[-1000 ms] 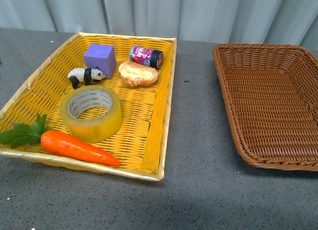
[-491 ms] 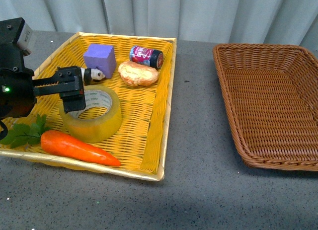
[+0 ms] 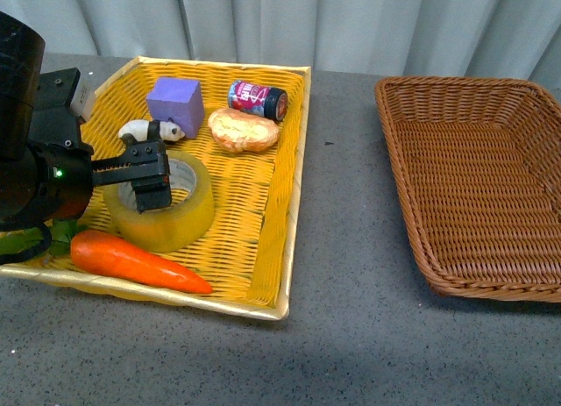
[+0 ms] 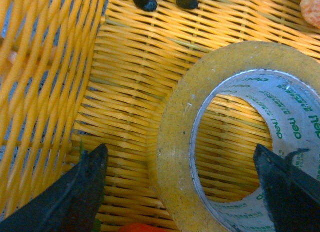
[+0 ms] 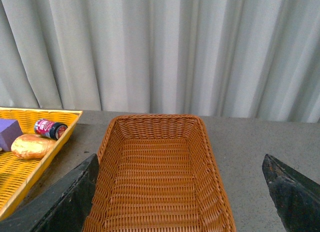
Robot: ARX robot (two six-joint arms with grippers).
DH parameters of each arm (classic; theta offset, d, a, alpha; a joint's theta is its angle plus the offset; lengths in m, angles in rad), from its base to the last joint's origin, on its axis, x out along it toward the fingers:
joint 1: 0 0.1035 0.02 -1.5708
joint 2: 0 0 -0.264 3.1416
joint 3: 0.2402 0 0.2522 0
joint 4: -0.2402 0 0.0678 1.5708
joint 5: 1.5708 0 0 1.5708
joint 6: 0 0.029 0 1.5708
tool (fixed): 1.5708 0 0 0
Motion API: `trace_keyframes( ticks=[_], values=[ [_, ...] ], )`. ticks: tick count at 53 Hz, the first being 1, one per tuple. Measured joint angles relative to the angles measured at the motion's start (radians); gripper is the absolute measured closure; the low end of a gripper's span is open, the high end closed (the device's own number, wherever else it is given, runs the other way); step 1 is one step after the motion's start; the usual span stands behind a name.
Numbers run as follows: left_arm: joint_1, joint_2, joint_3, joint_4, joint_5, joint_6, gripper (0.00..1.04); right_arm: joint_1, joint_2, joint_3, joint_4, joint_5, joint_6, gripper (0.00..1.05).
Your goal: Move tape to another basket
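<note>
The tape (image 3: 180,215), a wide yellowish roll with a white printed core, lies flat in the yellow basket (image 3: 287,204). My left gripper (image 3: 150,174) is open just above the tape's near-left side. In the left wrist view the gripper (image 4: 179,157) straddles the tape's wall (image 4: 172,137), with one finger (image 4: 85,192) outside the roll and the other (image 4: 290,192) over the core. The brown wicker basket (image 3: 491,187) stands empty at the right. My right gripper (image 5: 180,167) is open and empty, high above the brown basket (image 5: 155,182); it does not show in the front view.
In the yellow basket with the tape are a carrot (image 3: 131,261) at the front, a purple cube (image 3: 175,103), a panda figure (image 3: 140,130), a bread roll (image 3: 244,130) and a small can (image 3: 259,97). Grey tabletop (image 3: 351,248) lies between the baskets. A curtain hangs behind.
My left arm has come in from the left and moved right, so the open gripper now hangs over the tape's near side. The tape and baskets have not moved.
</note>
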Motion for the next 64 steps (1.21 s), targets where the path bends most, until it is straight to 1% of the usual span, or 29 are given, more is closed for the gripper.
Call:
trace_keyframes(
  ticks=[5, 6, 7, 13, 18, 22, 25, 36, 42, 45, 48, 55, 64],
  values=[
    [0.000, 0.007, 0.005, -0.006, 0.000, -0.005, 0.40, 0.000, 0.000, 0.000, 0.000, 0.000, 0.000, 0.09],
    [0.000, 0.007, 0.005, -0.006, 0.000, -0.006, 0.41, 0.000, 0.000, 0.000, 0.000, 0.000, 0.000, 0.09],
    [0.000, 0.007, 0.006, -0.007, 0.001, -0.006, 0.46, 0.000, 0.000, 0.000, 0.000, 0.000, 0.000, 0.09],
    [-0.002, 0.006, 0.009, -0.013, 0.010, -0.011, 0.65, 0.000, 0.000, 0.000, 0.000, 0.000, 0.000, 0.09],
    [-0.006, 0.000, 0.011, -0.016, 0.006, -0.019, 0.78, 0.000, 0.000, 0.000, 0.000, 0.000, 0.000, 0.09],
    [-0.010, -0.008, 0.011, -0.024, 0.016, -0.021, 0.85, 0.000, 0.000, 0.000, 0.000, 0.000, 0.000, 0.09],
    [-0.016, -0.015, 0.011, -0.028, 0.016, -0.025, 0.87, 0.000, 0.000, 0.000, 0.000, 0.000, 0.000, 0.09],
    [-0.055, -0.091, 0.016, -0.040, 0.028, -0.043, 0.87, 0.000, 0.000, 0.000, 0.000, 0.000, 0.000, 0.09],
    [-0.112, -0.137, 0.040, -0.024, 0.028, -0.025, 0.88, 0.000, 0.000, 0.000, 0.000, 0.000, 0.000, 0.09],
    [-0.154, -0.149, 0.061, -0.016, 0.029, 0.005, 0.88, 0.000, 0.000, 0.000, 0.000, 0.000, 0.000, 0.09],
    [-0.214, -0.150, 0.092, -0.017, 0.026, 0.033, 0.88, 0.000, 0.000, 0.000, 0.000, 0.000, 0.000, 0.09],
    [-0.296, -0.124, 0.153, -0.035, 0.015, 0.061, 0.88, 0.000, 0.000, 0.000, 0.000, 0.000, 0.000, 0.09],
    [-0.347, -0.077, 0.219, -0.056, -0.007, 0.078, 0.88, 0.000, 0.000, 0.000, 0.000, 0.000, 0.000, 0.09]
  ],
)
